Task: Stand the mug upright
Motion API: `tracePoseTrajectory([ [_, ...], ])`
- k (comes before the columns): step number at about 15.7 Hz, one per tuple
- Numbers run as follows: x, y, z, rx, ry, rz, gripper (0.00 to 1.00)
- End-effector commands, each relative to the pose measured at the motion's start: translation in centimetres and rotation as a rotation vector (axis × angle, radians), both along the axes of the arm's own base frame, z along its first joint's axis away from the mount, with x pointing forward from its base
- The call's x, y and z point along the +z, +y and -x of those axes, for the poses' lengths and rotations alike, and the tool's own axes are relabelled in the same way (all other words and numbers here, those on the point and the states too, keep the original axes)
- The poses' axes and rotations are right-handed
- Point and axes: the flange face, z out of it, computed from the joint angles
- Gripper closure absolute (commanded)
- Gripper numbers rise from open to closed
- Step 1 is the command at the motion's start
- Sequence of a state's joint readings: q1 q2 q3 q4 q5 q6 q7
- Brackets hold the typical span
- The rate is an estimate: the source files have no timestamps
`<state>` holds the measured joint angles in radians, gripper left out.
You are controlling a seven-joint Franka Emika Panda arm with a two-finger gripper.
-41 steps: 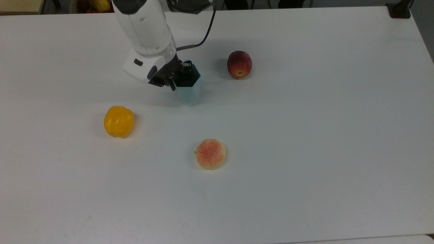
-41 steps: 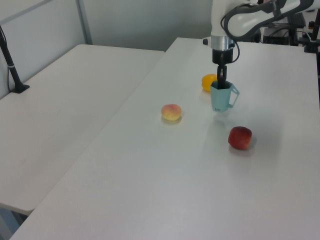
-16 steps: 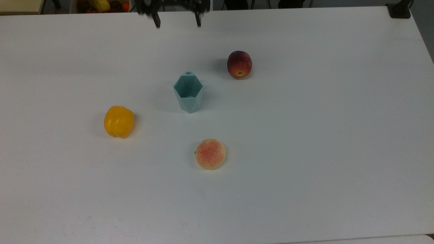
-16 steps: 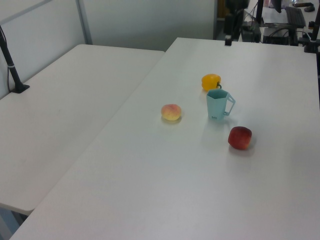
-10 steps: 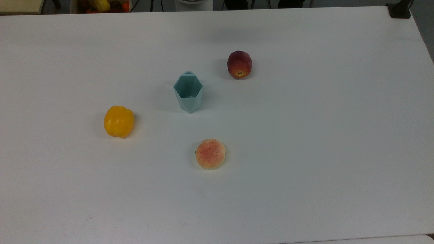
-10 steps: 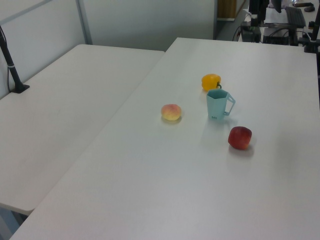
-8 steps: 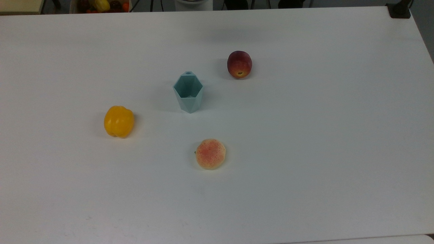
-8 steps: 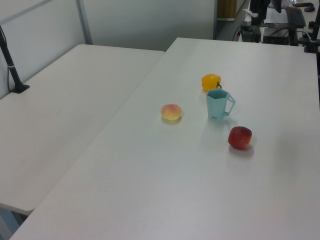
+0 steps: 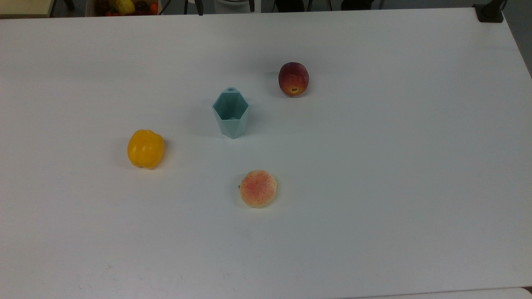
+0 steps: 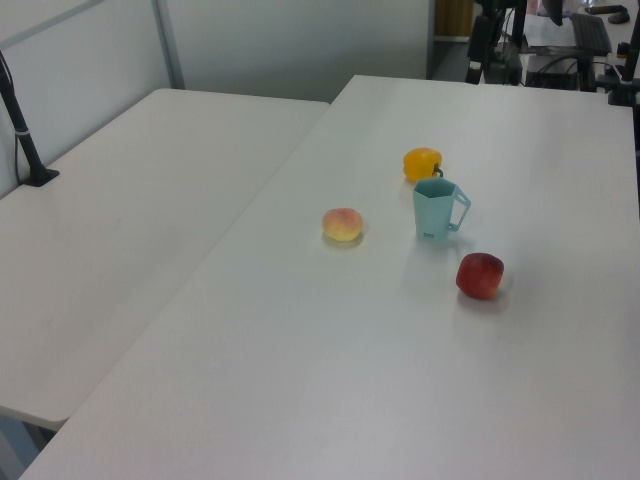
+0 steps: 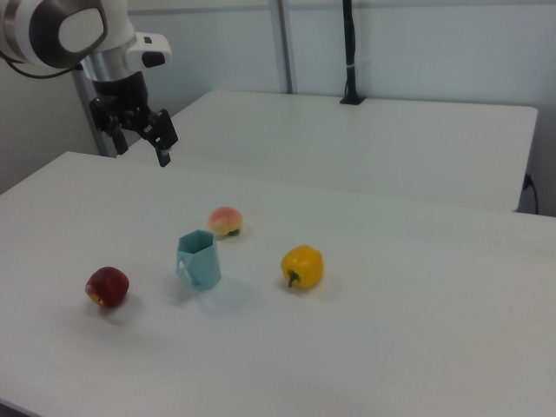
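Mug: one, pale blue-teal, matte, faceted, hexagonal rim narrowing to a smaller base. It stands upright on the white table, mouth up, roughly mid-table and toward the far edge in the top view. Its small angular handle points to the left view's right. Nothing touches it.

Fruits and vegetables on the table: three, all apart from the mug and from each other.
- one yellow bell pepper, glossy and lobed, at the top view's left of the mug; a green stem shows in the right view.
- one dark red apple, smooth and round, at the top view's upper right of the mug.
- one peach, pale orange with red speckles, round, below the mug in the top view.

Gripper: one, black, two fingers, hanging from the white arm high above the table's far left corner in the right view, well apart from the mug. Fingers look spread, with nothing between them.

Table is flat, plain white and matte. Wide bare stretches lie along the top view's right half and across its lower part; all four things sit clustered in the middle-left area, well inside every edge. A second white table adjoins it at the left view's left, with a black pole standing on it. A black block sits at the top view's upper right corner of the main table.
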<state>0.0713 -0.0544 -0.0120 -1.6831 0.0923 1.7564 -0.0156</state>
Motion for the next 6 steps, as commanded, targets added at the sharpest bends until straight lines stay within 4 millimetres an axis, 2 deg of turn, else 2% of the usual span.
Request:
tracePoseTrajectory([
  [1, 0.48, -0.78, 0.62, 0.007, -0.025, 0.016, 0.0],
  [6, 0.38, -0.67, 0.54, 0.006, -0.021, 0.015, 0.0],
])
